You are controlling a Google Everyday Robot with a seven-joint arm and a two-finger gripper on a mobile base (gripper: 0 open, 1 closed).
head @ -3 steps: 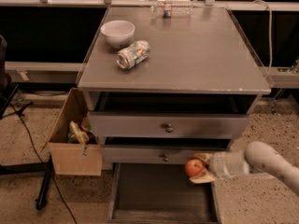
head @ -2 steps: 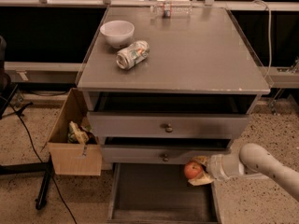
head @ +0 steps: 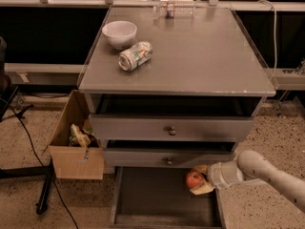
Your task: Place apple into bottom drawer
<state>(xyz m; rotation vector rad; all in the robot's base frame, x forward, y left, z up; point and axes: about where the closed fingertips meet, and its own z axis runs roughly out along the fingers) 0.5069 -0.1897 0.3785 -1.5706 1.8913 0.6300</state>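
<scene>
Bottom drawer (head: 152, 199): lowest of three grey drawers, standing open at floor level, dark interior exposed.
Gripper (head: 199, 179): positioned over the right side of the drawer, just below the middle drawer (head: 138, 157), fingers (head: 202, 190) clamped around the apple.
Apple (head: 192, 178): red-orange, held in the grip above the drawer floor; contact with the floor cannot be made out.
Status: pickup and carry are judged done. Lowering, release and withdrawal are judged outstanding.

I count three drawers (head: 133, 128); two knobs (head: 171, 130); one bowl (head: 119, 33); one can (head: 135, 56); one box (head: 76, 162); one apple (head: 193, 179); one gripper (head: 199, 180), clasping the apple over the bottom drawer (head: 152, 199).
</scene>
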